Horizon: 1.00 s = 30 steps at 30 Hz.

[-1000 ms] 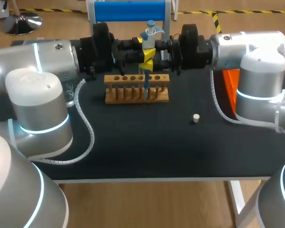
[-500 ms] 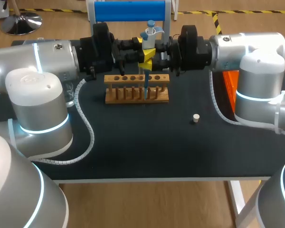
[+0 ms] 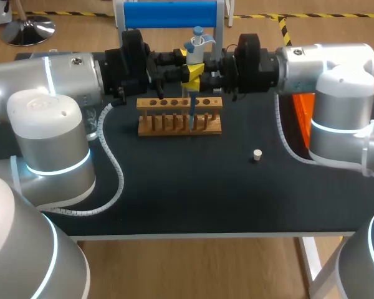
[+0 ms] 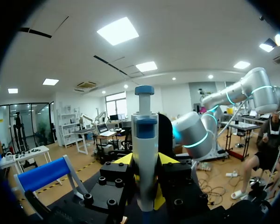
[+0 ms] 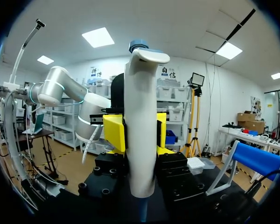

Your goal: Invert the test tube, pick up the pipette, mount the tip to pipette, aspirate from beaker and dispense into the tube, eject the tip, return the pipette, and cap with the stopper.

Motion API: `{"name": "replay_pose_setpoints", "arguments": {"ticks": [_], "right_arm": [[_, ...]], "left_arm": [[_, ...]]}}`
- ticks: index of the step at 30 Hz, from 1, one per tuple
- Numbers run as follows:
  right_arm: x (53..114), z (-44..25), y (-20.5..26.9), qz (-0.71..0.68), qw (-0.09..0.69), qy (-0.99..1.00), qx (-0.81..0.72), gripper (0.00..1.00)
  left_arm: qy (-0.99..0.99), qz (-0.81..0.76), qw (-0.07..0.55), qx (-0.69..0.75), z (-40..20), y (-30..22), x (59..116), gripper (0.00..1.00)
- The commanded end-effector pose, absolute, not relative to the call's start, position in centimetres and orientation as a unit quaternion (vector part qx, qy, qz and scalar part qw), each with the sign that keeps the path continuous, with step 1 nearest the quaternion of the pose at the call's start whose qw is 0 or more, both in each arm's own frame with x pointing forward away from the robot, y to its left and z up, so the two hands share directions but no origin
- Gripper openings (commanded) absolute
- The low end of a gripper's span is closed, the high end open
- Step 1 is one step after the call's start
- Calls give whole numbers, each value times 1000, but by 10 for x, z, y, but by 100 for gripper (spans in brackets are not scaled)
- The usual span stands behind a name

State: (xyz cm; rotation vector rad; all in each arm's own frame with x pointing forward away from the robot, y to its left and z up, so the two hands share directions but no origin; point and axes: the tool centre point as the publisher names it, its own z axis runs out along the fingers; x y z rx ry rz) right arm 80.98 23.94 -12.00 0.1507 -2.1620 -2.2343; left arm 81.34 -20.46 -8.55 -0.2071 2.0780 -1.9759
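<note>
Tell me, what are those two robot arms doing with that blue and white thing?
Both arms meet at the back of the table. The left pincer and the right pincer grip the same pipette, holding it upright over the wooden test tube rack. Its blue tip points down into the rack. The small stopper lies alone on the table, so capping is not yet done.
</note>
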Motion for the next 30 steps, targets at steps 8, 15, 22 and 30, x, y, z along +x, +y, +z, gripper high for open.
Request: {"name": "replay_pose_setpoints", "arguments": {"ticks": [8, 15, 22, 30], "right_arm": [[807, -121, 235, -720, 18, -692, 50, 0], [807, -121, 235, -720, 21, -692, 52, 0], [809, -124, 229, -719, 23, -692, 51, 0], [814, -125, 211, -718, 31, -693, 59, 0]], "left_arm": [[715, -682, 134, -71, -86, -204, 813, 0], [715, -682, 134, -71, -86, -204, 813, 100], [715, -682, 134, -71, -86, -204, 813, 100], [715, -682, 134, -71, -86, -204, 813, 100]]}}
